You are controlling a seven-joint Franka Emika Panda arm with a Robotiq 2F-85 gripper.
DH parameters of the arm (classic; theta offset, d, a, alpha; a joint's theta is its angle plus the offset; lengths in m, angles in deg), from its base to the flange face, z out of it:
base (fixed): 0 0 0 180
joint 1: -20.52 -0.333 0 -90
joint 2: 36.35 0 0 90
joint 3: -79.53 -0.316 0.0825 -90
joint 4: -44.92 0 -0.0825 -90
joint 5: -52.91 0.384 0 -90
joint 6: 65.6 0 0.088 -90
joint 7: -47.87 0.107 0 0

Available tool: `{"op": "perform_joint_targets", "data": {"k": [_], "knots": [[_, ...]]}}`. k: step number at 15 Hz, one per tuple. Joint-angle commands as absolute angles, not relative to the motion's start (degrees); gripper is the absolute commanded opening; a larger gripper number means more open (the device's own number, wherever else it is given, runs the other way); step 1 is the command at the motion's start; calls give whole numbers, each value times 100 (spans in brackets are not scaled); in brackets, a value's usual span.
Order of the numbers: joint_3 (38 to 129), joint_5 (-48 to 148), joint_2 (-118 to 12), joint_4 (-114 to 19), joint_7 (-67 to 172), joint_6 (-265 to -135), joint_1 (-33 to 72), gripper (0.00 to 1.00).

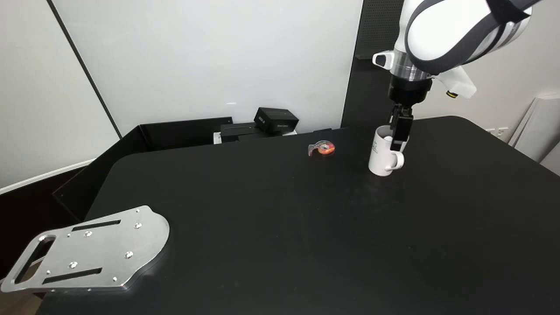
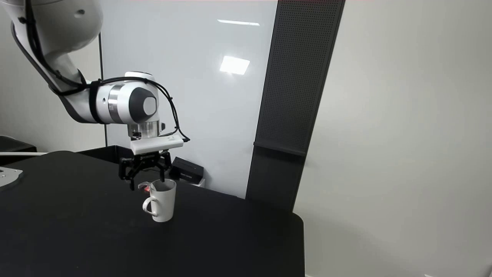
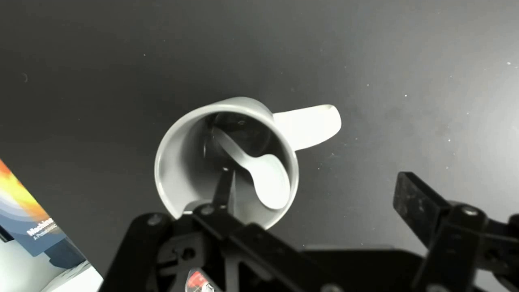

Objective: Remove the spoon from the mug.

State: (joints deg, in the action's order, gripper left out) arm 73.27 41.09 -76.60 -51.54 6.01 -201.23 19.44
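Observation:
The white mug (image 1: 379, 157) stands upright on the black table; it also shows in an exterior view (image 2: 164, 204) and in the wrist view (image 3: 172, 170). The white spoon (image 3: 271, 182) leans inside it, bowl up near the rim on the handle side, its handle end down in the mug. A small white bit of the spoon (image 1: 387, 138) shows at the mug's mouth. My gripper (image 3: 316, 182) is open and empty; it shows in both exterior views (image 1: 399, 133) (image 2: 147, 182). One finger is over or in the mug's mouth, the other outside on the handle side. The spoon lies between them, untouched.
A red tape dispenser (image 1: 325, 148) lies near the table's back edge, behind the mug in an exterior view (image 2: 147, 188). Black boxes (image 1: 275, 120) stand beyond that edge. A grey metal plate (image 1: 105, 247) lies at the left end of the table. A wall rises behind.

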Motion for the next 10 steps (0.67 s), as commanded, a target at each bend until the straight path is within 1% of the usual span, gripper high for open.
{"op": "perform_joint_targets", "data": {"k": [1,7,8,9,10], "knots": [[7321,4050,-7778,-4955,678,-20102,1917,100],[7316,4051,-7808,-4945,675,-20107,1909,100],[7315,4051,-7808,-4949,676,-20120,1909,75],[7317,4046,-7808,-4951,674,-20129,1907,74],[7315,4049,-7807,-4954,674,-20138,1908,67]]}}
